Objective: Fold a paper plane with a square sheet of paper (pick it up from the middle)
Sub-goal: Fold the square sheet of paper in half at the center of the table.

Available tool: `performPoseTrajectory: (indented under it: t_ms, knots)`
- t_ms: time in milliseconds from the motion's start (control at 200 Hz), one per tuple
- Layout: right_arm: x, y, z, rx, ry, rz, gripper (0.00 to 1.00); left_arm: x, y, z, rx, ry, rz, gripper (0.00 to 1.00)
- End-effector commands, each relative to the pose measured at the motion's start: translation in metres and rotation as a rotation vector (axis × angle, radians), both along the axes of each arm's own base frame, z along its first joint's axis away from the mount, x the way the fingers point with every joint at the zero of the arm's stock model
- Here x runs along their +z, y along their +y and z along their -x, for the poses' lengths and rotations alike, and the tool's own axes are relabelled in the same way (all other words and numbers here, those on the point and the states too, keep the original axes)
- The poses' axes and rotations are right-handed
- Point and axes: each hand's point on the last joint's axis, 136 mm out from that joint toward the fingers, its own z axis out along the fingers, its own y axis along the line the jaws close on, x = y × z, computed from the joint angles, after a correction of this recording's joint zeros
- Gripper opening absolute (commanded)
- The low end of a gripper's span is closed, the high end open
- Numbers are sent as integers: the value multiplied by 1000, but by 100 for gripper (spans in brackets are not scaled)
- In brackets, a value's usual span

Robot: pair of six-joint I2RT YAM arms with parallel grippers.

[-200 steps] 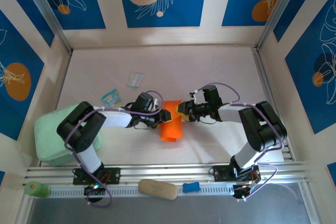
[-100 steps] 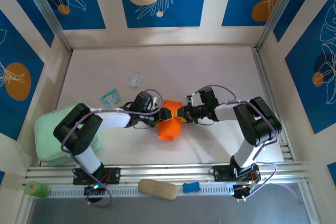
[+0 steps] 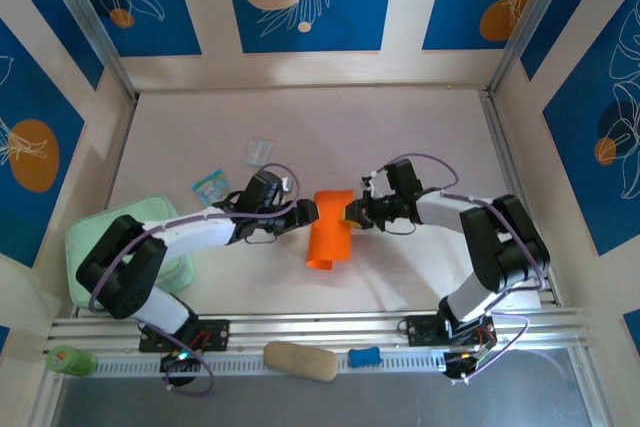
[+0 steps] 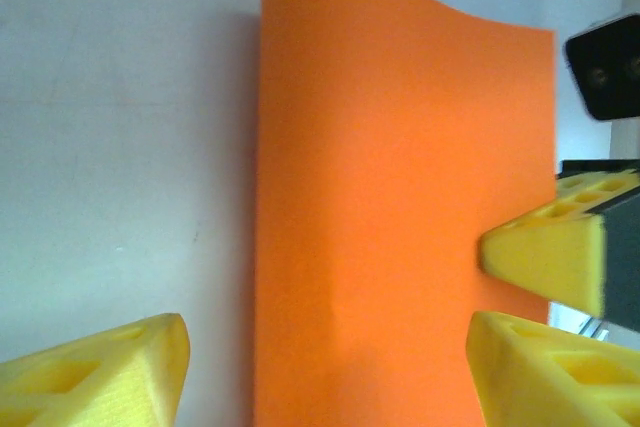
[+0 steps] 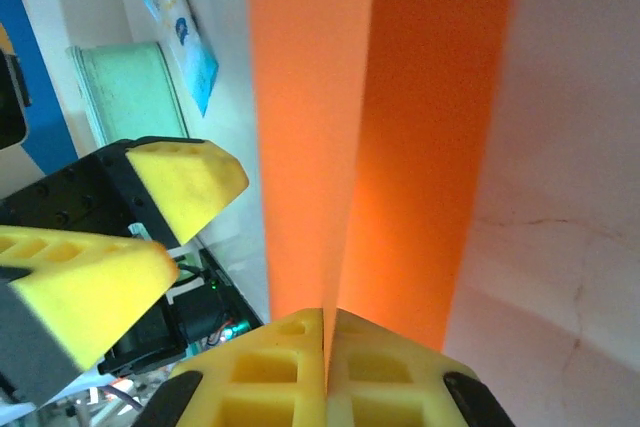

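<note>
Orange and doubled over into a long strip, the square sheet of paper (image 3: 329, 237) sits on the pale table (image 3: 420, 137) between the two sets of jaws. One edge is pinched in the clenched yellow fingers of the right gripper (image 5: 325, 325), and the paper runs out ahead of them. The left gripper (image 4: 328, 337) faces it from the opposite side, jaws released and spread wide with the strip in the gap between them; behind it lie a blue-and-white packet (image 3: 210, 185), a clear wrapper (image 3: 258, 151) and a mint green pad (image 3: 80, 247).
</note>
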Motion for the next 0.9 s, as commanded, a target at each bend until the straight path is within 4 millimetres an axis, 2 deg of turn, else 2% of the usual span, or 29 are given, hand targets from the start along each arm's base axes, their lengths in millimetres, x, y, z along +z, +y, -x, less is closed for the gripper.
performPoseTrajectory:
  t_ms: [0, 145, 305, 475, 545, 635, 720, 780, 895]
  knots:
    - [18, -16, 5, 13, -38, 113, 0, -2, 6, -1, 3, -11, -17, 70]
    - [46, -34, 3, -21, -102, 200, 0, 4, 7, -2, 12, -28, -3, 69]
    - [69, -59, 14, -8, -112, 356, 0, 10, 12, -2, 25, -51, -18, 68]
    - [91, -66, 19, -14, -144, 397, 0, 14, 12, -2, 23, -57, -13, 67]
    - [98, -73, 20, -13, -159, 484, 0, 15, 13, -1, 24, -58, -14, 67]
    - [108, -73, 22, 13, -172, 538, 0, 15, 15, 0, 24, -58, -19, 67]
    - [114, -65, 22, 50, -203, 533, 0, 16, 15, 0, 26, -63, -19, 66]
    - [111, -55, 25, 95, -202, 522, 0, 17, 15, -1, 27, -63, -18, 66]
    - [90, -32, 28, 186, -151, 503, 0, 16, 16, -1, 33, -63, -22, 65]
